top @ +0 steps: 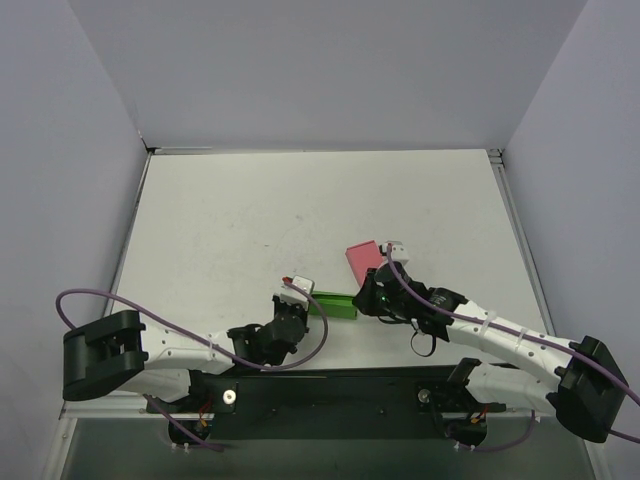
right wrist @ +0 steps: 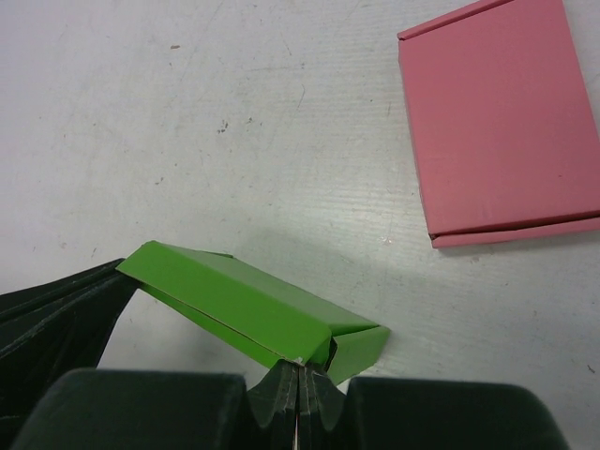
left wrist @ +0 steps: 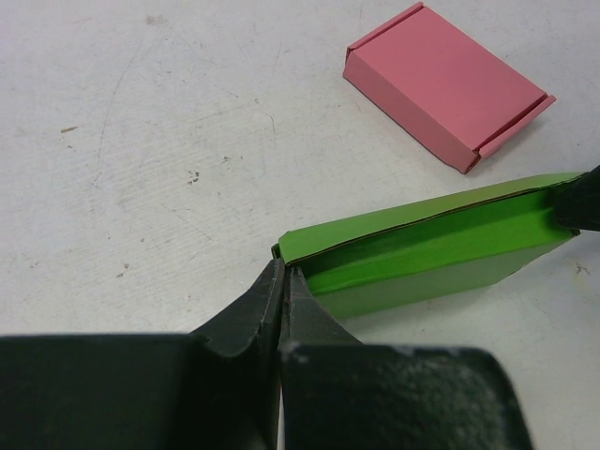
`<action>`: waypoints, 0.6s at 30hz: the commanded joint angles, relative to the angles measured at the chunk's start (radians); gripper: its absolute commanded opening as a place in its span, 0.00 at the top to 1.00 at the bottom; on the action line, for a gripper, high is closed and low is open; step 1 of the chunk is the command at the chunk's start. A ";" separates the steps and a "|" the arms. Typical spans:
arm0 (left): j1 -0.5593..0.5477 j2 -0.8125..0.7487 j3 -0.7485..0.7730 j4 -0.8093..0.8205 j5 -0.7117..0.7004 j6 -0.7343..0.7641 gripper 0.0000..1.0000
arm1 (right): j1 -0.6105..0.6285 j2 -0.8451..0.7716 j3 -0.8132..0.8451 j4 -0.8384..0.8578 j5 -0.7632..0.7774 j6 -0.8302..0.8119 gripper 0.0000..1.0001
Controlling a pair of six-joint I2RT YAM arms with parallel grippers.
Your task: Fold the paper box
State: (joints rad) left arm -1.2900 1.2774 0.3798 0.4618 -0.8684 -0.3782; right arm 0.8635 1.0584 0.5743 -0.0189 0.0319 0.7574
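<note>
The left hand (left wrist: 283, 274) is pinched almost shut on one end of the paper box (left wrist: 427, 246). Its two black fingers squeeze the thin green card right at the corner. The right hand (right wrist: 298, 373) is squeezed tight on the other end of the same box, at a corner where a little flap sticks out. So the green box sits between the two hands, low down by the front edge of the desk (top: 240, 220), close to the robot's arms. It looks half folded, with one long side bent over. A shadow lies on the desk under it. I cannot tell if any part of it touches the desk.

A wide stretch of white desk reaches to the back and to the left. Grey walls (top: 60, 150) stand at the left, right and back edges.

The pink box (top: 362, 260) lies flat just behind the right hand. It does not touch the green one.
</note>
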 commanded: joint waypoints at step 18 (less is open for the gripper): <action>-0.025 0.065 0.050 -0.267 0.128 -0.088 1.00 | 0.008 -0.040 -0.004 -0.070 0.028 -0.041 1.00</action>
State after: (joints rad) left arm -1.2984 1.2980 0.4248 0.3977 -0.8860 -0.4061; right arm 0.8639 1.0542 0.5701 -0.0467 0.0376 0.7399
